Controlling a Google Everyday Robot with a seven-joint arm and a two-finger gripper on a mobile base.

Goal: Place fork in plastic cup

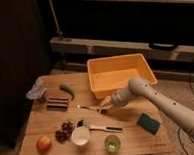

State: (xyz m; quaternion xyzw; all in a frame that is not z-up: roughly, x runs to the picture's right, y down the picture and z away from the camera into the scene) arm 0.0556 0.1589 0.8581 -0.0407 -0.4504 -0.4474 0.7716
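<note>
Dim shelving backs your wooden surface. In the camera view, nothing of the task looks done yet: the fork lies flat mid-surface, well apart from the plastic cup by the front edge. Your arm reaches in low from the right, with the hand at the fork's right end. You cannot tell whether it is spread or pinching. The lift, carry and drop remain.

A lab-like room (dimly lit): wooden table before long metal equipment shelving.
</note>
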